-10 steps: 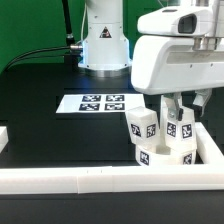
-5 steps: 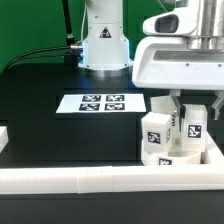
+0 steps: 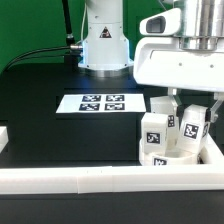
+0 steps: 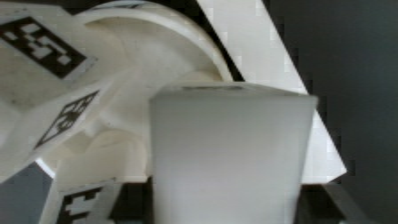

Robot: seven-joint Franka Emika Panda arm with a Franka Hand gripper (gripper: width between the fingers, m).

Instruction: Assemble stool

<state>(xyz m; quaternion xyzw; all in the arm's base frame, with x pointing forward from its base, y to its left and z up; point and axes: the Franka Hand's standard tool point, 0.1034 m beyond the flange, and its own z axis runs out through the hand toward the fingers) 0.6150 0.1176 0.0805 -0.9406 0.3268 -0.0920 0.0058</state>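
Pincer (image 3: 181, 108) of the single arm hangs low over the worktop's (image 3: 50, 125) front corner on the exterior view's right, where the white border rails (image 3: 70, 178) meet, and its fingers reach down among the stool parts gathered there. It grips a leg block: in the exterior view the fingers are half hidden behind the tagged blocks, and the wrist view is filled by a blurred white upright block face (image 4: 231, 140) between the fingers. The short round white plastic ring-like seat (image 3: 178, 152) lies flat on the worktop in that corner, directly below the pincer. Standing on or against it are small white rectangular plastic leg blocks with black-and-white square tags: one leg block (image 3: 158, 132) toward the exterior view's left of the fingers, another leg block (image 3: 194, 126) between them, both upright with the long axis near vertical. So the parts lie beneath, beside and within the pincer rather than ahead of it, and I judge any coming move to be mainly a turn of the pincer at about the same height. The flat white marker board (image 3: 101, 103) lies apart, toward the worktop's middle.
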